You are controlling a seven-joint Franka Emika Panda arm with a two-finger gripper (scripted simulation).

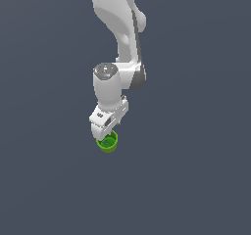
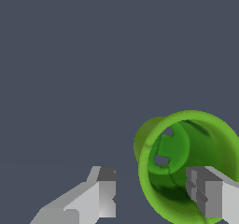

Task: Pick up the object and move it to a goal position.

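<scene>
In the exterior view, one white arm (image 1: 117, 43) and one green cup (image 1: 108, 142) are seen at frame centre, the gripper (image 1: 104, 129) just above the cup. In the wrist view, two fingers (image 2: 105, 190) are spread wide, one inside the cup's (image 2: 186, 164) mouth, one outside; nothing is clamped.

One pincer (image 2: 151, 192) finger inside the cup (image 2: 186, 164); the other outside.

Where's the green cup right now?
In the exterior view, the green cup sits just below centre, directly under the gripper; the wrist view shows one finger inside its rim.
</scene>
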